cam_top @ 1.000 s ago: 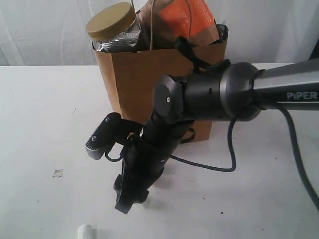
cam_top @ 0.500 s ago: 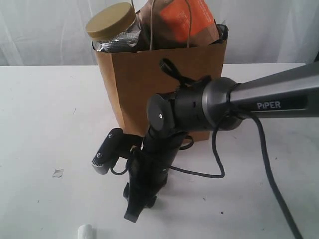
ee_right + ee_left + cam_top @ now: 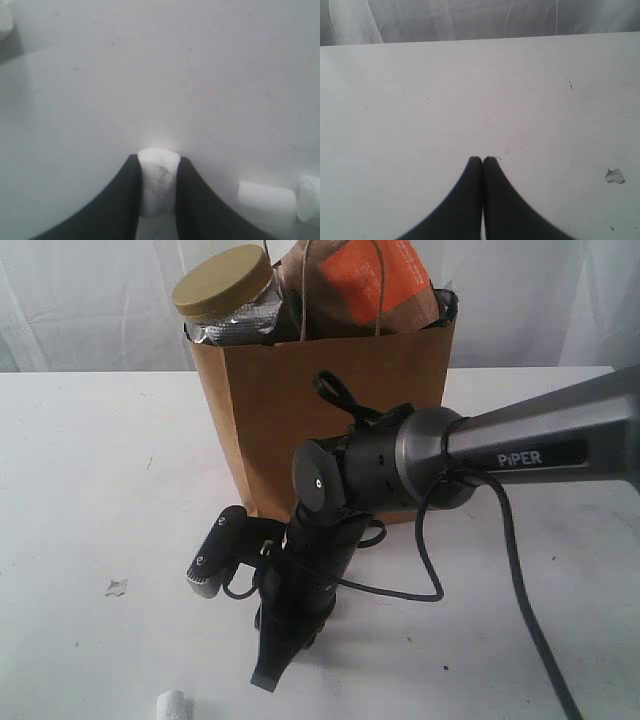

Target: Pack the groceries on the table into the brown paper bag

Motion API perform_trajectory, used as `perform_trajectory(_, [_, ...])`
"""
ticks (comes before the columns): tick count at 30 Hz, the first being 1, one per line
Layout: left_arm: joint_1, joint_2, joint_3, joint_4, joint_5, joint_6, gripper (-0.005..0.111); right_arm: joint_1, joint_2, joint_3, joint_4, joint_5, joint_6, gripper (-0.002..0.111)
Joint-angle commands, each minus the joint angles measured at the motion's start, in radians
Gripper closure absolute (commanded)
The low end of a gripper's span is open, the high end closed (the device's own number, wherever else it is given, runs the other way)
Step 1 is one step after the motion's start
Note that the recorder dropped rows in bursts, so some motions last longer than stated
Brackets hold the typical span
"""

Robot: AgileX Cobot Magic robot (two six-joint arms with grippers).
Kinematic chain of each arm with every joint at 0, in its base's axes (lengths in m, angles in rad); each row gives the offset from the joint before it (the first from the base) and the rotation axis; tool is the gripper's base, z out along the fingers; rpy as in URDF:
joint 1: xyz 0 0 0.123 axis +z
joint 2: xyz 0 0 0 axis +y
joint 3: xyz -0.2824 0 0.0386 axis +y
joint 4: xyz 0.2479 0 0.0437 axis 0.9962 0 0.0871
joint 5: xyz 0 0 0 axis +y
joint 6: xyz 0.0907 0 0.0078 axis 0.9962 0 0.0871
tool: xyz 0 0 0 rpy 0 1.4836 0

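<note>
1. Exterior view first: the lower front of the brown paper bag [image 3: 250,410] is masked by the right arm [image 3: 520,440], so the base on that side cannot be made out.
2. Whatever lies deep inside the bag is screened by its walls. Only what pokes above the rim is seen.
3. A clear jar [image 3: 240,318] is spotted at the bag's left corner, tilted, topped by a mustard lid [image 3: 222,282]. Its lower body is sunk out of sight.
4. A brown-orange pouch [image 3: 365,280] is seen rising from the middle of the opening. Its top is cut off by the frame edge, and a twisted handle loop crosses in front of it.
5. The bag itself is found upright, kraft brown, set on the white table [image 3: 80,460] toward the back, near the middle. A dark edge at its right top corner cannot be identified.
6. The right gripper [image 3: 268,675] is pointed down at the table in front of the bag. What sits between its tips is not shown from here.
7. A white bit [image 3: 172,707] lies near that tip, clipped by the lower edge.
8. Right wrist view: the fingers [image 3: 122,200] are seen clamped on either side of a small white cylinder [image 3: 158,187]. Two more white pieces [image 3: 265,202] lie just beside, one cut by the edge.
9. Left wrist view: the left gripper [image 3: 482,161] is seen with its fingers pressed together and nothing between them, over bare table with a pale flake [image 3: 615,175] nearby.
</note>
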Motion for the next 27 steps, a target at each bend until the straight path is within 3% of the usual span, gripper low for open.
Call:
perform_trajectory(1, [0.001, -0.005, 0.003, -0.001, -0.003, -0.002, 0.107, 0.006, -0.023, -0.001, -0.001, 0.026, -0.001, 0.094])
perform_trajectory(8, [0.001, -0.005, 0.003, -0.001, -0.003, -0.002, 0.107, 0.006, -0.115, -0.001, -0.039, 0.058, 0.077, 0.099])
perform_trajectory(15, [0.001, -0.005, 0.003, -0.001, -0.003, -0.002, 0.107, -0.043, -0.214, -0.001, -0.053, 0.251, 0.143, 0.107])
perform_trajectory(22, [0.001, -0.005, 0.003, -0.001, -0.003, -0.002, 0.107, -0.280, -0.353, -0.001, -0.003, 0.380, 0.147, 0.108])
perform_trajectory(27, [0.001, -0.005, 0.003, -0.001, -0.003, -0.002, 0.107, -0.480, -0.481, -0.001, 0.058, 0.374, 0.119, 0.108])
